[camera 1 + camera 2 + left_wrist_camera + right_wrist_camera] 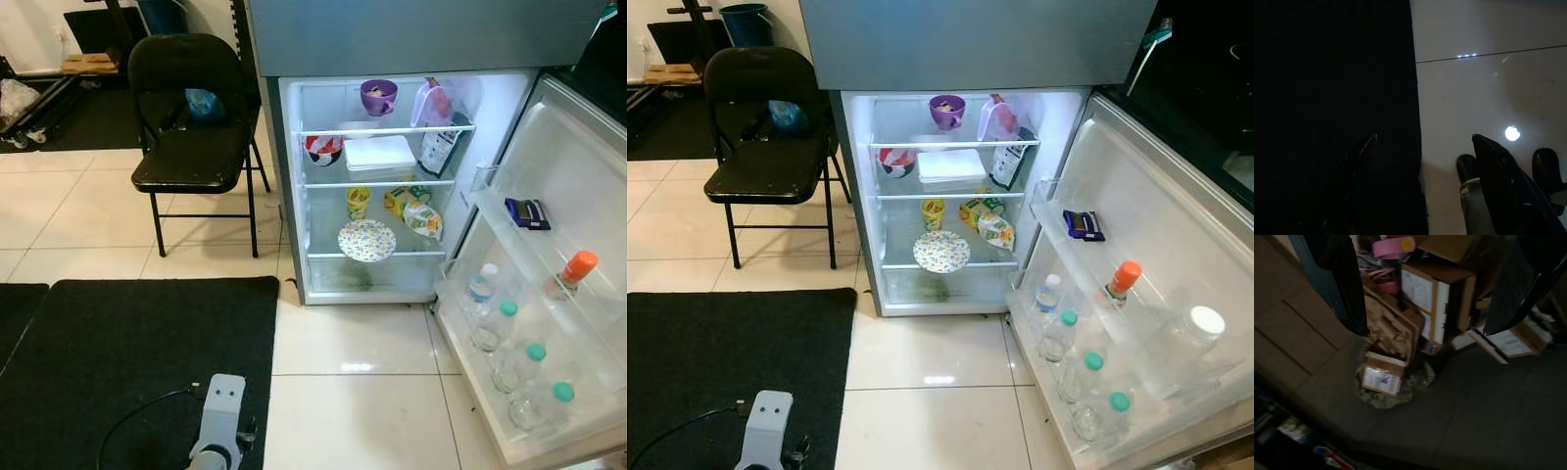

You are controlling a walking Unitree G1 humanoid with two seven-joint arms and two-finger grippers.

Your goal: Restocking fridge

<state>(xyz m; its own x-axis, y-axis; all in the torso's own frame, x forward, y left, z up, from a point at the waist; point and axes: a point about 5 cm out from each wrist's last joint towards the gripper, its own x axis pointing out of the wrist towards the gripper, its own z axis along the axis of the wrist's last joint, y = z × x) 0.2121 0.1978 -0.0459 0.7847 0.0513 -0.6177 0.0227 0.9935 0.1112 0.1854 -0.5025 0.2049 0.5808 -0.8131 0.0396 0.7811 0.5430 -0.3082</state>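
Several items already stocked, head views: fridge (392, 39) open, purple bowl (378, 96), white box (379, 153), patterned plate (367, 240); bottles (1058, 333) in door — restocking judged partway, nothing carried. Folding chair (191, 127) beside, black mat (137, 362) underfoot. Left wrist view: left gripper (1422, 147) idle, fingers apart, empty. Right wrist view: right gripper (1425, 293) spread, empty — cardboard boxes (1435, 293) below.

Both head eyes look forward and down from standing height at the same open fridge (372, 186) and black mat (137, 362), while the left wrist view faces tile floor (1488, 93) closely and the right wrist view faces stacked cardboard boxes (1435, 293).
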